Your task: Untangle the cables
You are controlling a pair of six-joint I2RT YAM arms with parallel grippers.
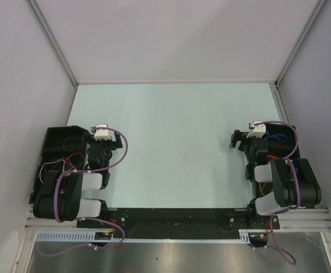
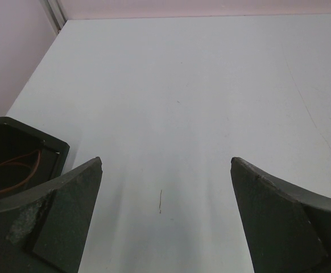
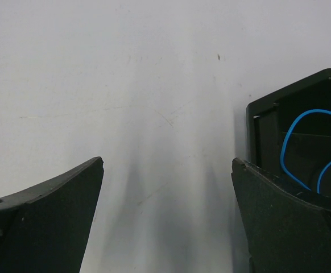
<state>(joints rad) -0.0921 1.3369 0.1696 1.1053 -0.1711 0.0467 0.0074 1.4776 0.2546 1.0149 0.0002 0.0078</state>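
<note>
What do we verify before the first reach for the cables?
1. The left end effector open, nothing between its fingers: ok.
2. The right end effector open, nothing held: ok.
3. Targets found: orange cable in the left bin, blue cable in the right bin: ok.
4. Any strand out on the table for sorting: not ok, those seen sit in the bins.
5. How they are tangled: cannot tell, arms and bin walls hide most of them.
6. A strand lined up between either pair of fingers: not ok, both face bare table.
</note>
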